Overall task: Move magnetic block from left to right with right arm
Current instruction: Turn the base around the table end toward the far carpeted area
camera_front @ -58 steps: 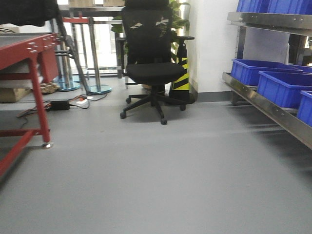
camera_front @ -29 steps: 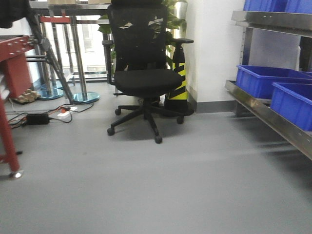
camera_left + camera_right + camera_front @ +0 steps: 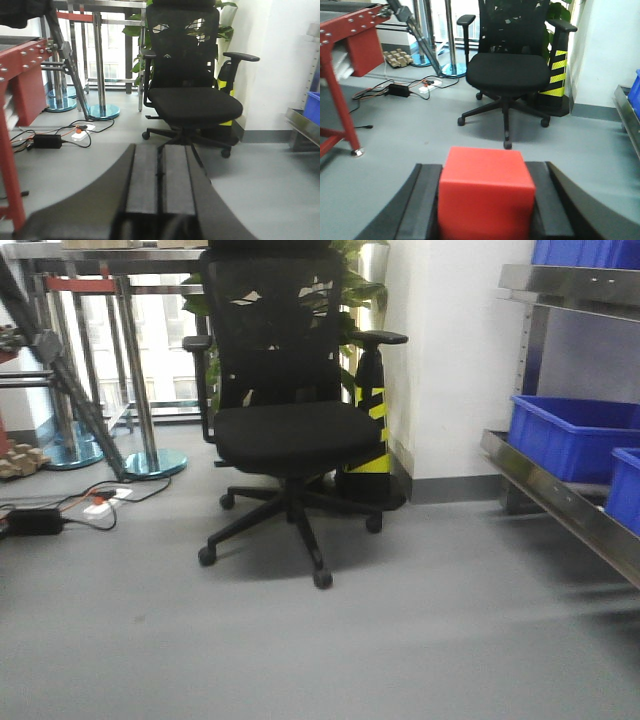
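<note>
The magnetic block (image 3: 485,192), a plain bright-red cube, fills the bottom of the right wrist view. My right gripper (image 3: 485,200) is shut on it, one black finger pressed against each side. It is held in the air, pointing over grey floor toward an office chair. My left gripper (image 3: 160,175) is shut with its two flat pads touching and nothing between them; it also points across the floor. Neither gripper appears in the front view.
A black office chair (image 3: 285,430) stands ahead on the grey floor. A yellow-and-black cone (image 3: 370,430) sits behind it by the white wall. Metal shelving with blue bins (image 3: 575,435) runs along the right. A red metal frame (image 3: 340,60) and floor cables (image 3: 60,510) are at the left.
The front view has moved closer: the chair has grown, the red frame has left the picture, and the shelving has slid toward the right edge.
</note>
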Tool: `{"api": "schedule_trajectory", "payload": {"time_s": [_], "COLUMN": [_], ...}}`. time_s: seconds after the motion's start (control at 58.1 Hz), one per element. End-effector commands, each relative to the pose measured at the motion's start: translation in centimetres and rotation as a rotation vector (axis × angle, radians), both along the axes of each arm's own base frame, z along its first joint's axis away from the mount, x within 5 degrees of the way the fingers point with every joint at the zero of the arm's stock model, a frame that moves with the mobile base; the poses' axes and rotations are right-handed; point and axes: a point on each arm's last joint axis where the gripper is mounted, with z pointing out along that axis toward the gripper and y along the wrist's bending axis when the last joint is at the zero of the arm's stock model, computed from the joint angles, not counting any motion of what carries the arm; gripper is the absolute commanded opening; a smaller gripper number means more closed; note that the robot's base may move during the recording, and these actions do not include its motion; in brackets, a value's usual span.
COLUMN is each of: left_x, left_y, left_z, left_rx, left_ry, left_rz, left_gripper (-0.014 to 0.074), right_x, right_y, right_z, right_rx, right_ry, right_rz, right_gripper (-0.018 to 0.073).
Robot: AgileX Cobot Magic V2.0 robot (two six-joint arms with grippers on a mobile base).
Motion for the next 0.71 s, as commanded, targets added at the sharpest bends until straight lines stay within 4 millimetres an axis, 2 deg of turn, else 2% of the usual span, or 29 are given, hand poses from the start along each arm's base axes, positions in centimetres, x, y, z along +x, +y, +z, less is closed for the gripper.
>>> {"api": "schedule_trajectory", "payload": {"time_s": [0.0, 0.688], "left_x": [-0.1, -0.1], "left_y": [0.04, 0.04], "left_z": [0.52, 0.52], "left_rx": [-0.016, -0.016], "left_ry": [-0.082, -0.082], "left_rz": [0.001, 0.001], "left_gripper": [-0.0126, -0.0126], "right_x": [0.19, 0.19], "right_y": [0.1, 0.1], "right_z": [1.52, 1.51], "right_rx": [0.016, 0.016], "right_ry": [-0.095, -0.094], "right_rz": [0.001, 0.001], "right_gripper": [0.0246, 0.0246]}}
